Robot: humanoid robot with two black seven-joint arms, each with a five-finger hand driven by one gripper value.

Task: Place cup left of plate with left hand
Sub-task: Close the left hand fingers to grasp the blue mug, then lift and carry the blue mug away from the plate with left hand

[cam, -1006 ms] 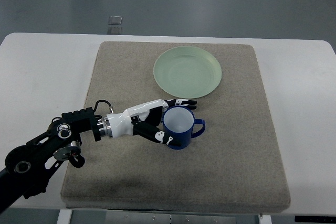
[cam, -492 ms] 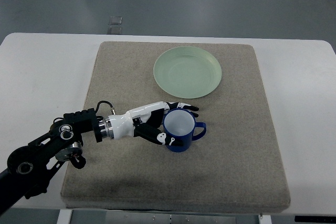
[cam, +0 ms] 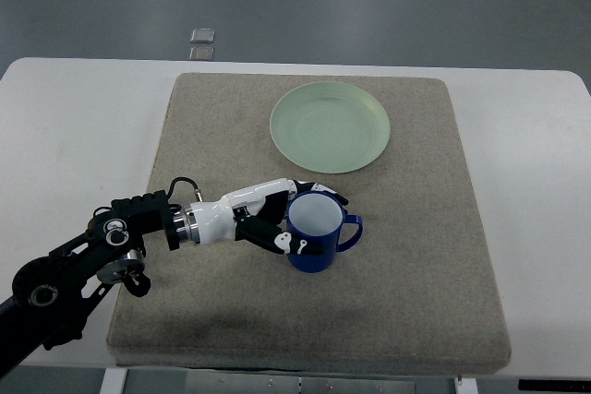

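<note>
blue cup (cam: pixel 314 232) gripped by left robot hand (cam: pixel 277 216); lift it upright toward plate's (cam: pixel 330 125) nine o'clock.

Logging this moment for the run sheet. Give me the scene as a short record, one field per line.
surface: grey mat on a white table
cup: blue cup, upright, handle pointing right, on the mat below the plate
plate: pale green plate, empty, near the mat's far edge
left hand: left hand wrapped around the cup's left side
right hand: not in view
cup position: not yet left of the plate
</note>
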